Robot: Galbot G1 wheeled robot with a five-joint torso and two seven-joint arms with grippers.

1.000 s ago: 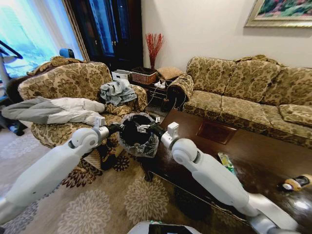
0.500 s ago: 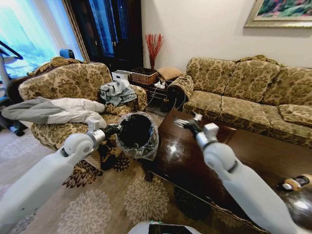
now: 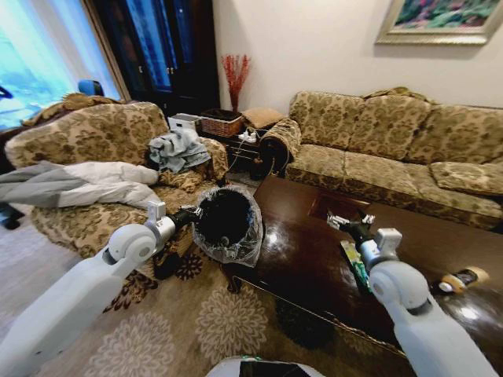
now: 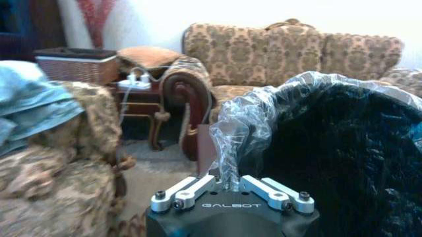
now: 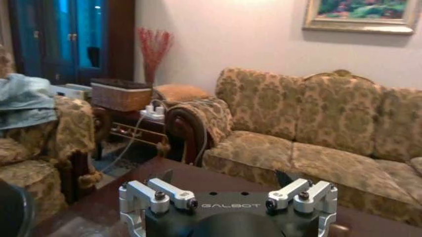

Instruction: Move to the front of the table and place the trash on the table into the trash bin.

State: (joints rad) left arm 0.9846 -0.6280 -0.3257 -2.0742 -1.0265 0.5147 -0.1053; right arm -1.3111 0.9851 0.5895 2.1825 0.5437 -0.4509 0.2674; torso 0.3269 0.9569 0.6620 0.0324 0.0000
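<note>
The trash bin, black with a crinkly clear bag, hangs tilted at the left end of the dark brown table. My left gripper is shut on its bagged rim; in the left wrist view the gripper pinches the plastic beside the bin. My right gripper hovers open over the middle of the table, just beyond the long green wrapper. A tan-orange bottle lies near the table's right end. In the right wrist view the gripper stands wide apart with nothing in it.
A patterned sofa runs behind the table, and an armchair piled with clothes stands to the left. A side table with a wicker basket fills the corner. A floral carpet covers the floor in front.
My right gripper has left the bin's mouth and swung right across the table to above the green wrapper. The left gripper keeps its hold on the bin. The camera has shifted slightly.
</note>
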